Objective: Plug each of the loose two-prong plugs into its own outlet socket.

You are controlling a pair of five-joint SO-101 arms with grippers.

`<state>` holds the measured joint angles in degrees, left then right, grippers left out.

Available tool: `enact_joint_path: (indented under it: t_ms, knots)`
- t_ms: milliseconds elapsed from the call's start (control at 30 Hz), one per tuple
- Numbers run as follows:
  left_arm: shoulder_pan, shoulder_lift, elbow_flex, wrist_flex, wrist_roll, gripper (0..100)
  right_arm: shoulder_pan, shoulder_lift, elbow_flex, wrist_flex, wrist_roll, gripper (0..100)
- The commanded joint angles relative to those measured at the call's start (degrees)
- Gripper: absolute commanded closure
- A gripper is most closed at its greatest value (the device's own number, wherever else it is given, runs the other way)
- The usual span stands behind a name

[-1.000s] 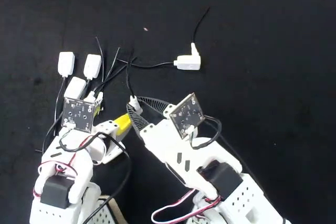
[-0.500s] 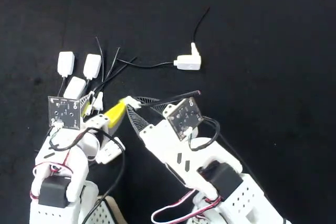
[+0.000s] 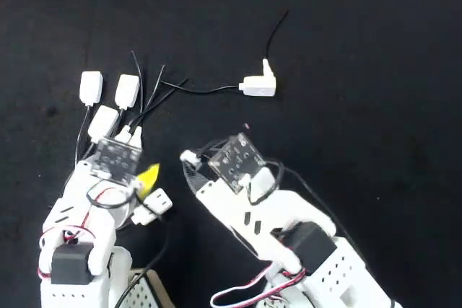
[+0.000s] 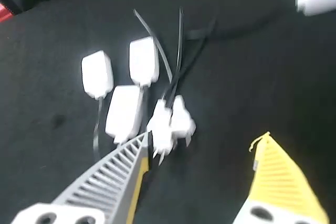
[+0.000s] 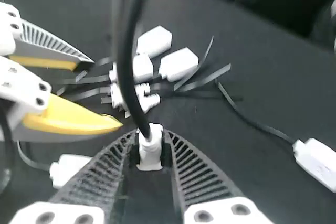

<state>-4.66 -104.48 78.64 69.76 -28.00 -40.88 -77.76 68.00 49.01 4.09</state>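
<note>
Three white outlet sockets point(image 3: 103, 102) lie clustered at the table's left, with two loose white two-prong plugs point(image 3: 131, 135) just in front of them. My left gripper point(image 4: 205, 140) hovers open above and in front of those plugs point(image 4: 169, 124), holding nothing; its yellow finger point(image 3: 149, 177) shows in the high view. My right gripper point(image 5: 150, 139) is shut on a white plug point(image 5: 149, 153) whose black cord rises up past the camera. In the high view that held plug point(image 3: 189, 156) sits right of the left arm.
A fourth white socket point(image 3: 258, 86) with black cords lies alone at mid-table. Another white corded piece point(image 3: 154, 203) rests beside the left arm's wrist. Black cord ends point(image 3: 155, 88) fan out behind the sockets. The far and right parts of the black cloth are bare.
The right gripper has turned with its plug, swinging the cord from the table up over its camera. The left gripper came down a little and shifted sideways.
</note>
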Motion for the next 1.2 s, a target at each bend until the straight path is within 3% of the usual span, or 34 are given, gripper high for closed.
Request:
enact_joint_path:
  t_ms: [0,133,367,500,633,1033,1167]
  knots:
    - [-0.48,0.53,-4.7,5.19,-9.49,69,7.82,5.49,-8.66,3.25,0.53,98.7]
    - [3.21,1.76,-3.65,7.91,-8.53,68,14.33,17.27,-17.54,7.47,0.62,98.7]
    - [9.1,16.0,1.01,1.23,-10.73,64,16.35,35.38,-30.37,17.49,2.02,98.7]
    - [8.92,25.93,-2.07,3.96,-17.67,65,16.35,36.7,-30.55,17.58,3.34,98.7]
    - [8.84,32.53,-5.23,5.1,-19.34,65,16.35,36.7,-30.55,17.85,3.52,98.7]
    - [6.73,55.12,-6.02,-10.99,-18.99,65,16.0,36.7,-30.29,17.67,3.52,98.7]
    - [6.73,61.01,-9.01,-10.81,-18.99,74,16.0,36.7,-30.29,17.58,3.6,98.7]
